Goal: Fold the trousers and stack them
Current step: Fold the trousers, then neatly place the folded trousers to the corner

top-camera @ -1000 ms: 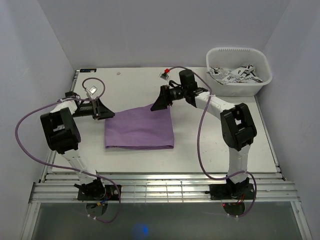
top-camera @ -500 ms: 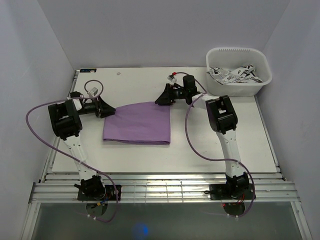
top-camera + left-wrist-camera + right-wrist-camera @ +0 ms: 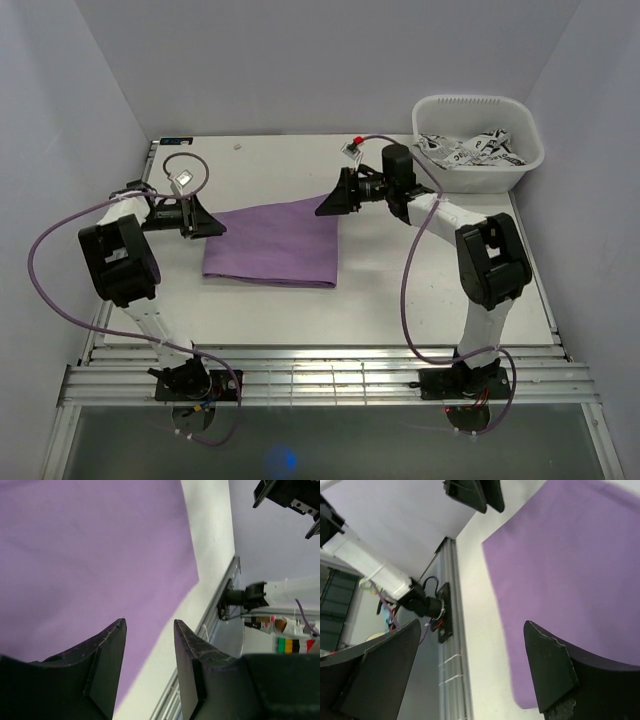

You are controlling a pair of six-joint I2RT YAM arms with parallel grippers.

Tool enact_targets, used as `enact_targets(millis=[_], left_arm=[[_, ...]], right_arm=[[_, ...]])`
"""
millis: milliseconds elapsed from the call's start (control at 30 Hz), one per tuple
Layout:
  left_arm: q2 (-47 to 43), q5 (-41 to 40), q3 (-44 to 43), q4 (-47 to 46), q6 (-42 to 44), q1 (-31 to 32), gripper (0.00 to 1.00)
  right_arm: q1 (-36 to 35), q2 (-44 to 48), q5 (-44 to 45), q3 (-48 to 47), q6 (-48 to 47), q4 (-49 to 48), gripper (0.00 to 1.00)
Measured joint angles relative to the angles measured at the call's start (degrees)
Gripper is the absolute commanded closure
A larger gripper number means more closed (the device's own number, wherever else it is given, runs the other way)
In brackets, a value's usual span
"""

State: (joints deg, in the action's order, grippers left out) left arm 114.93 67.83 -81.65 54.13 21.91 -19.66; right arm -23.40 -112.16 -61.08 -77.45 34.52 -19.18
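Two empty grippers. Folded lilac-purple soft-fabric trousers (image 3: 272, 246) flat, left half of white table (image 3: 430, 290); left gripper (image 3: 216, 229) half-open at garment's left side, right gripper (image 3: 323, 209) wide open at its far-right cnr.

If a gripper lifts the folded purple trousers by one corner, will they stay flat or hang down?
The trousers would probably droop and unfold: they lie thin and flat on the table, like soft cloth. They look light for their area, so a push at one edge would likely bunch them, not slide them whole.
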Motion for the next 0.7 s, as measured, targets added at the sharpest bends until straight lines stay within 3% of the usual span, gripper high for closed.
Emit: enact_targets(millis=[133, 300, 467, 600, 700], left_arm=[[-6.2, 1.0, 7.0, 8.3, 8.1, 0.0, 0.51], [-0.9, 0.9, 14.4, 11.6, 11.9, 0.0, 0.51], [5.5, 0.0, 16.0, 7.0, 6.6, -0.1, 0.51], [7.3, 0.2, 15.4, 4.2, 0.0, -1.6, 0.52], [7.6, -0.6, 13.8, 2.3, -4.5, -4.1, 0.52]], right_arm=[[-5.7, 7.6, -0.6, 9.4, 0.0, -2.5, 0.13], [-12.2, 3.8, -0.9, 16.3, -1.3, -1.9, 0.14], [-10.8, -6.9, -0.9, 16.3, -3.5, -0.4, 0.18], [-8.7, -12.1, -5.4, 9.9, -3.9, 1.1, 0.19], [-8.4, -15.4, -5.8, 3.3, -5.6, 4.4, 0.11]])
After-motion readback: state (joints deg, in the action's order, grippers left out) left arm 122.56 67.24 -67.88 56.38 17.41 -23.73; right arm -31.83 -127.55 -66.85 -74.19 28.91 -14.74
